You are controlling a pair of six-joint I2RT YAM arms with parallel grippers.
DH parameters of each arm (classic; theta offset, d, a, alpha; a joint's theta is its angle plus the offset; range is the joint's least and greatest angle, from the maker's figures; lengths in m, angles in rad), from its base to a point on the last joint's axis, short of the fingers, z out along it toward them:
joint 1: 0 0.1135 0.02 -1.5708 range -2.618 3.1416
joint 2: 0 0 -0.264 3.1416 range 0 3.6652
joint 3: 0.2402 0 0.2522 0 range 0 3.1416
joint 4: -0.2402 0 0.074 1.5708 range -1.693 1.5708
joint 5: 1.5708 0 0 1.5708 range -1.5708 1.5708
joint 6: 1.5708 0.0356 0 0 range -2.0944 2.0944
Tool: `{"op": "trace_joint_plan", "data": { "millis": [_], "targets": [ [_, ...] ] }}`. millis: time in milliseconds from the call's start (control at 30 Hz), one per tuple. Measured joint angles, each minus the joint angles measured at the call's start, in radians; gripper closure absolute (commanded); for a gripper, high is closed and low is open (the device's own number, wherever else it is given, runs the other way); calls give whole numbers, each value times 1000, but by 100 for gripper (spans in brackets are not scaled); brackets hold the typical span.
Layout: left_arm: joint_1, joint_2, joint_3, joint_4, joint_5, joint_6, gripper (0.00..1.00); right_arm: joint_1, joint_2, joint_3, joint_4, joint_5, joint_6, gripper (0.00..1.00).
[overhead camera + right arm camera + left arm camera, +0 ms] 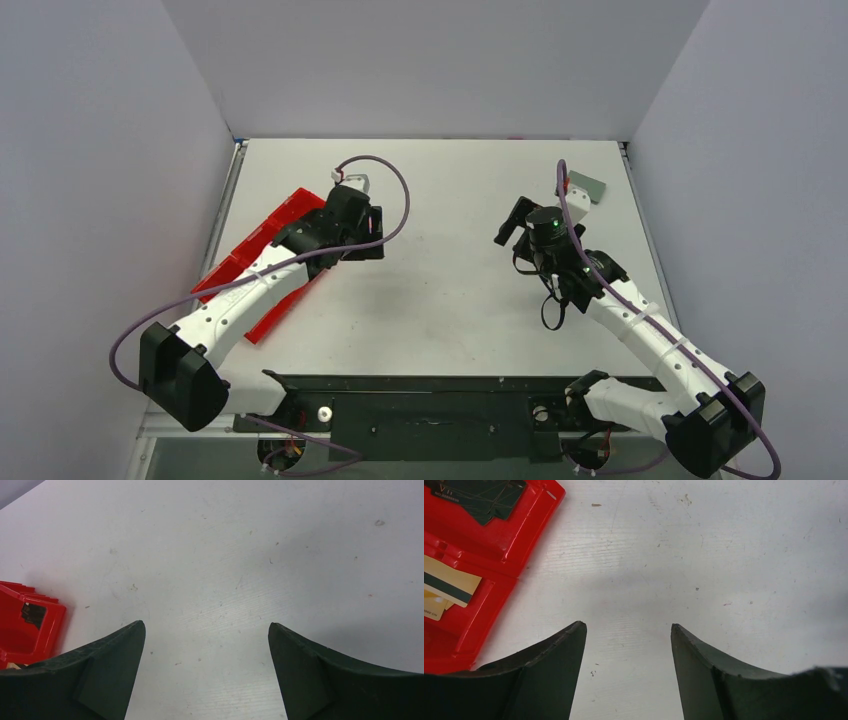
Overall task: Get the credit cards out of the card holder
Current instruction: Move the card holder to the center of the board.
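- Left jaws are standing part open and right jaws wide open, both gripping nothing.
- Left jaws are hovering over bare desk (724, 555) just beside the red tray (524, 540); right jaws are hovering over bare desk further right.
- One tan credit card (446, 582) with a dark stripe is lying in a tray compartment; dark credit cards are lying in the adjoining compartment.
- Card holder (588, 186) is lying flat near the desk's far right corner, beyond the right arm (645, 325), well apart from the tray.

We had bright, diffuse light. A soft grey shadow crossed the table (634, 587) ahead of the left gripper (629, 627), whose near edges looked slightly blurred.
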State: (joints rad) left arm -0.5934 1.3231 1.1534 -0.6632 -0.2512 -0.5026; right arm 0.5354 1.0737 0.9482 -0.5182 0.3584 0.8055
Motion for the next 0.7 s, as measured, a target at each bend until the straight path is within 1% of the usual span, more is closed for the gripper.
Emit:
{"op": "trace_joint_plan", "data": {
  "millis": [433,567,700],
  "targets": [
    [8,-2,32,-40,58,57,35,-25,18,13,-10,2,-12,11],
    [21,-9,31,-39,75,68,35,-74,66,48,-14,-1,-19,12],
    [56,-16,20,-33,107,70,35,-172,167,117,-13,-5,-39,13]
  ]
}}
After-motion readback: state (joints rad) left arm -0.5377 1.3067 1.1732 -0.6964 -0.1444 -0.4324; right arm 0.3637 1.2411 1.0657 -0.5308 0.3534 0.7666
